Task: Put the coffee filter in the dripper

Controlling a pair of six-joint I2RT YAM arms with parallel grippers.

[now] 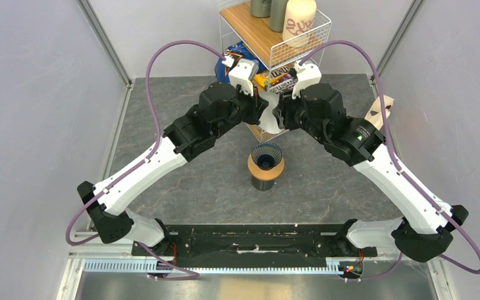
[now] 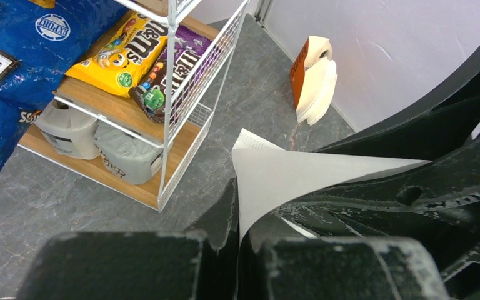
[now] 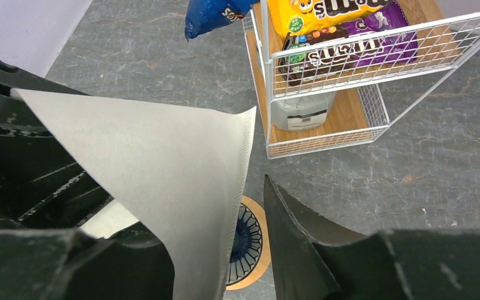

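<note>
White filter [image 3: 162, 181] sits clamped in the left hand [image 2: 240, 215]; the right hand [image 3: 225, 225] is closing on it too. Best centred over the dripper [image 1: 266, 155], point down.

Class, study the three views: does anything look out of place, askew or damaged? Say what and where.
The blue snack bag sticks out past the wire rack's side, overhanging its shelf. Nothing looks spilled or torn; the coffee filter looks undamaged.
</note>
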